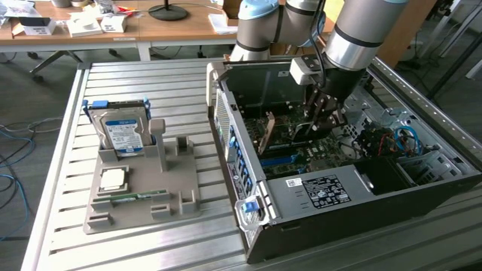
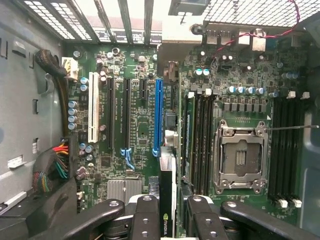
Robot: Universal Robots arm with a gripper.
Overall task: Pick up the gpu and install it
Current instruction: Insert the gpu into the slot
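Jaws partly closed, clamping the gpu [image 2: 167,192] edge-on between them inside the computer case [image 1: 362,226]; card end hangs near the long blue slot [image 2: 158,115].

PC case [image 1: 324,189] at ext. view's right, parts tray [image 1: 139,197] at left (1 HDD [image 1: 121,132] in it), gpu [image 2: 167,195] over mobo [image 2: 135,130]

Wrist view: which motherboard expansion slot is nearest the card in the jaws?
The long blue plastic slot, almost in line with the dark edge-on gpu card; the white slot and black slots lie farther off.
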